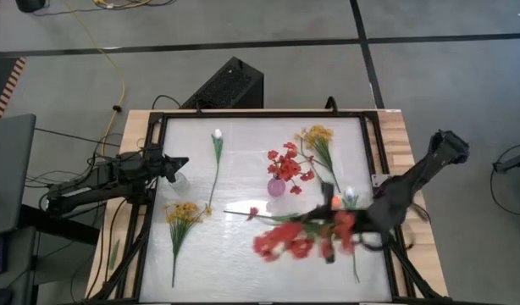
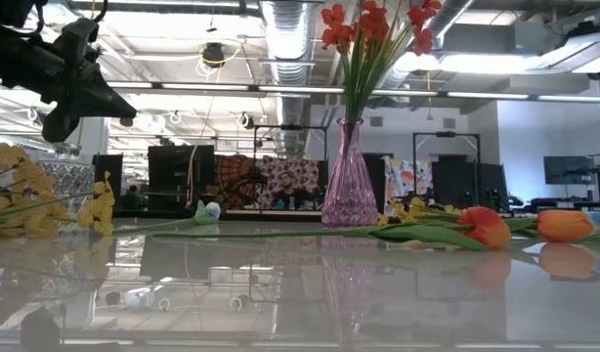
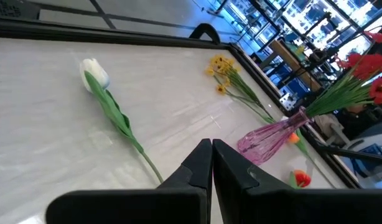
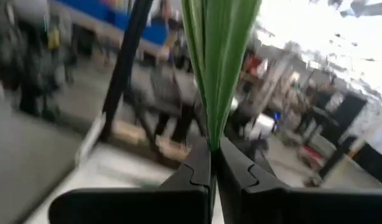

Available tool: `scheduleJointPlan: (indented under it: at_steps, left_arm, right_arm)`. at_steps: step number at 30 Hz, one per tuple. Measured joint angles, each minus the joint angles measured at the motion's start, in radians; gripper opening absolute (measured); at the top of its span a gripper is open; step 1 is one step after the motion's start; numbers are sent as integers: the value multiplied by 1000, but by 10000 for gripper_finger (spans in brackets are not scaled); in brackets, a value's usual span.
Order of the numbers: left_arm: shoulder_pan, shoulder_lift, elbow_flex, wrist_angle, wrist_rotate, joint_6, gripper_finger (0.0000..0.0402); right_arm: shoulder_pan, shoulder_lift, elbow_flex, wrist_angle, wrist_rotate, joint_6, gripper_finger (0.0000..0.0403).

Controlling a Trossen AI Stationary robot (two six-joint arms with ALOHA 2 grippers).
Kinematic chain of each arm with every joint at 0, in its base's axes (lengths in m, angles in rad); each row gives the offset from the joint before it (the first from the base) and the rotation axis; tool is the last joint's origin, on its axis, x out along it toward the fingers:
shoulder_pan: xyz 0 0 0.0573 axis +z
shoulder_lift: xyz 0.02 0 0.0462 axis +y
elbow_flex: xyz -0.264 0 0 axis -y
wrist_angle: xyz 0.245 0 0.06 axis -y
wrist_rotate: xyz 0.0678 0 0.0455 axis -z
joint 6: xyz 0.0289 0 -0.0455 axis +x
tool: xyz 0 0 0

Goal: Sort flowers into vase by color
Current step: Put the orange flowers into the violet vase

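My right gripper [image 1: 367, 225] is above the table's near right part, shut on a spray of red flowers [image 1: 298, 240] that shows blurred. A purple vase [image 1: 277, 187] at the table's middle stands on its base and holds more red flowers [image 2: 370, 23]. Yellow flowers [image 1: 183, 213] lie at the near left by a clear glass vase [image 2: 67, 186]. More yellow ones [image 1: 318, 135] lie at the far right, and a white tulip [image 3: 94, 73] lies far left of centre. Orange tulips [image 2: 486, 226] lie at the right. My left gripper [image 3: 212, 149] hangs shut over the left edge. My right gripper pinches the red spray's green stems [image 4: 212, 134] between its two shut fingers. The stems run straight on from the fingertips, along the fingers. The spray is lifted clear of the table, its blossoms [image 1: 273, 244] toward the table's left.
A black frame [image 1: 154, 127] rims the white tabletop. A white tulip [image 1: 351, 196] lies beside the orange ones under my right arm. The stretch between the purple vase and the left yellow flowers has a green stem and a small red blossom lying in it. Cables and a black box [image 1: 226, 85] lie on the floor beyond the far edge.
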Motion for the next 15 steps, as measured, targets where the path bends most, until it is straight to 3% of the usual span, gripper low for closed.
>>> scheduleJointPlan:
  at_steps: [5,15]
  left_arm:
    - [0,0,0,0,-23,0,0]
    - [0,0,0,0,-28,-2,0]
  right_arm:
    - [-36,140,0,-4,111,68,32]
    - [-231,338,-2,74,145,6,30]
